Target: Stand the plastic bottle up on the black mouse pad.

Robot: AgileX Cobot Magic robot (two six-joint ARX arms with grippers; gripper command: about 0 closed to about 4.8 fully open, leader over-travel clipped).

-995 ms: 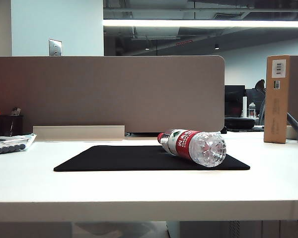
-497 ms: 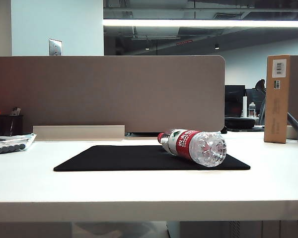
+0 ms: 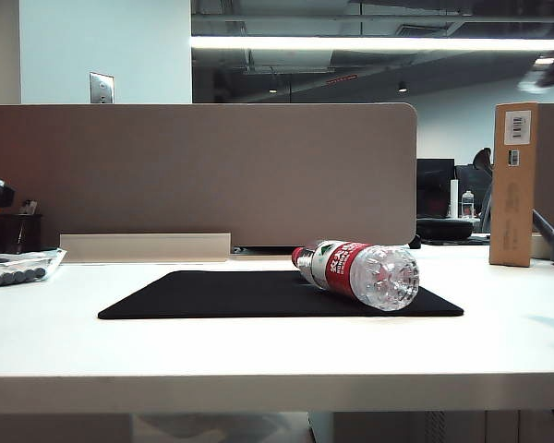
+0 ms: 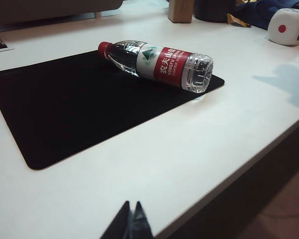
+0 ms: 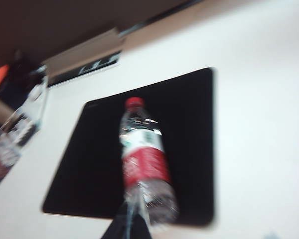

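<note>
plainly, the plastic bottle (image 3: 355, 273) was found lying on its side on the black mouse pad (image 3: 231, 293), near the pad's right end in the exterior view, with its red cap turned toward the grey divider (image 3: 198, 173) and its clear base toward the camera; the pad was laid flat on the white table (image 3: 277, 355); the left gripper (image 4: 131, 223) was seen low over the table's front edge, well apart from the bottle, with its two dark fingertips pressed together and nothing between them; the right gripper (image 5: 126, 225) was seen high up at the right, well away from the bottle, with a blurred wrist view, its jaws closed and empty; a cardboard box (image 3: 515, 185) was stood upright at the far right of the table.
</note>
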